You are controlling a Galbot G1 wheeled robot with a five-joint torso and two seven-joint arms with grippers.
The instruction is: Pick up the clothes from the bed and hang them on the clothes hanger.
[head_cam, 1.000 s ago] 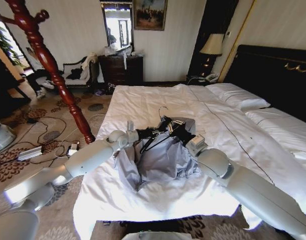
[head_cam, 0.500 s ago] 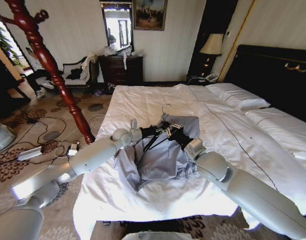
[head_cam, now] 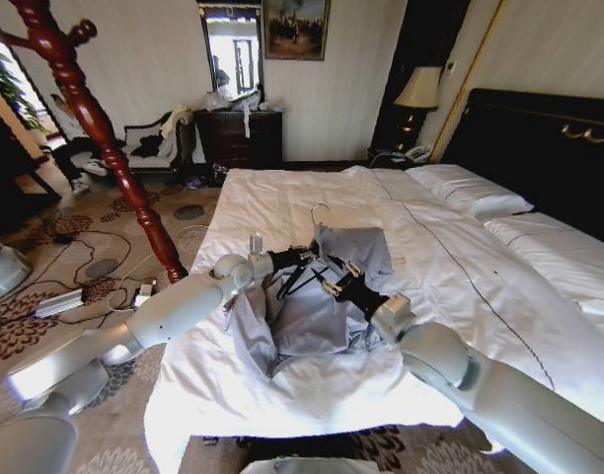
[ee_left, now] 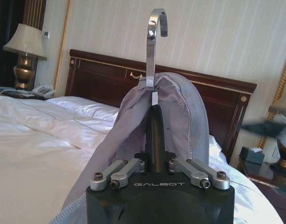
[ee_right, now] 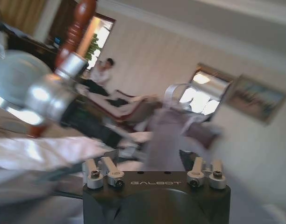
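Note:
The clothes, a light blue-grey shirt [head_cam: 317,314], lie crumpled on the bed [head_cam: 282,202] in front of me. Its collar [ee_left: 180,109] is draped over the neck of the black clothes hanger [head_cam: 298,276], and the silver hook [ee_left: 154,37] stands up above it. My left gripper [head_cam: 294,261] is shut on the hanger's neck [ee_left: 156,133], holding it upright over the shirt. My right gripper [head_cam: 339,283] hovers just beside it over the shirt, jaws apart, with grey cloth [ee_right: 160,135] in front of it.
A red turned wooden post [head_cam: 95,123] stands left of the bed, with cables and a power strip [head_cam: 142,293] on the carpet. White pillows [head_cam: 470,188] and the black headboard [head_cam: 549,148] are at the right. A dresser [head_cam: 238,136] stands by the far wall.
My right gripper has drawn back from the hanger's neck toward me. The shirt's collar now sits higher over the hanger. The left gripper keeps its hold, nearly still.

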